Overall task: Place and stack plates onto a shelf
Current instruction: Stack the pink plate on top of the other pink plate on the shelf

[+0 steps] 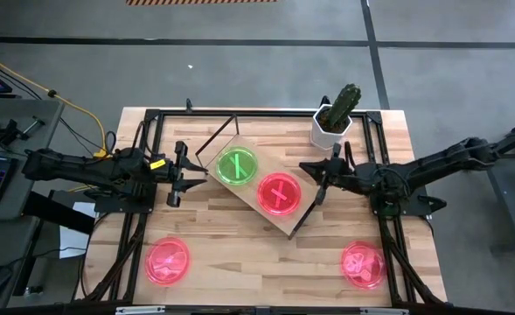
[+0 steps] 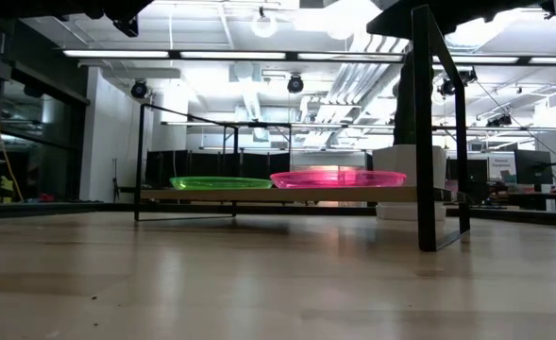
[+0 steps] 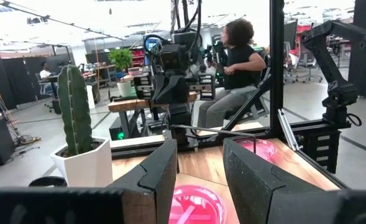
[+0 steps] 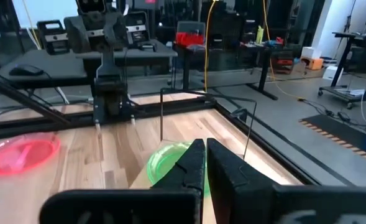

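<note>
The shelf (image 1: 259,188) holds a green plate (image 1: 237,165) and a pink plate (image 1: 278,193) side by side; two pink ones (image 1: 168,261) lie near the table's front. Left gripper (image 1: 177,175) gapes empty, right gripper (image 1: 316,182) is closed — reach forward, grasp a rim squarely.

Glossy translucent plastic plates (image 1: 238,166); matt wooden shelf (image 1: 254,199).

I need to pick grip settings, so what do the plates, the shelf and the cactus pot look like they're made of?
The green plate and the pink plate look like glossy translucent plastic: light glows through their rims. The shelf seems to be a pale matte wooden board with visible grain on a thin dark wire frame, probably metal. The cactus pot is smooth and white, ceramic or plastic; I can't tell which.
</note>
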You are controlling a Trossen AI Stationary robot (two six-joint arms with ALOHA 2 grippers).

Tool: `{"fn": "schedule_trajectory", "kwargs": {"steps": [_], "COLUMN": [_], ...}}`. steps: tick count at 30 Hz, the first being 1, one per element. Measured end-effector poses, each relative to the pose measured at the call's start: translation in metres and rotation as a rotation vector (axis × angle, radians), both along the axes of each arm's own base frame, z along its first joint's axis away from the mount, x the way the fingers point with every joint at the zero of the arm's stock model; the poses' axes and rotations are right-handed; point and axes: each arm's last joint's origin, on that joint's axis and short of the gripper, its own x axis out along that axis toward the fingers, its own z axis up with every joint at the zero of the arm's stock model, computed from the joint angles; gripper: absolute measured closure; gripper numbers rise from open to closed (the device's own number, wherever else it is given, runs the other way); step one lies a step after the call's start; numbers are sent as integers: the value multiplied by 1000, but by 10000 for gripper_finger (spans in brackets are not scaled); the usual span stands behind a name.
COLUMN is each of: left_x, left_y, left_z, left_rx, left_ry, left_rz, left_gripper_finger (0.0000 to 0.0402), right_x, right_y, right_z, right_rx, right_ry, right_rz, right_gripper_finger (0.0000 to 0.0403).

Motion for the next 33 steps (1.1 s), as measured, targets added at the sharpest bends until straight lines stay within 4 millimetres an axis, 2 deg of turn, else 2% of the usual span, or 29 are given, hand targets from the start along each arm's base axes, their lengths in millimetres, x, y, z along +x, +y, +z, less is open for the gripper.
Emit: {"fn": "schedule_trajectory", "kwargs": {"steps": [4, 13, 33], "left_x": [0, 0, 0], "left_y": [0, 0, 0], "left_z": [-1, -1, -1], "left_rx": [0, -3, 0], "left_ry": [7, 7, 7], "left_rz": [0, 0, 0], "left_gripper_finger": [280, 280, 280], "right_x": [-1, 0, 0], "right_y": [0, 0, 0], "right_z": [-6, 11, 11], "right_rx": [-2, -22, -20], "right_ry": [-4, -111, -118], "right_rz": [1, 2, 2], "right_gripper_finger": [403, 402, 402]}}
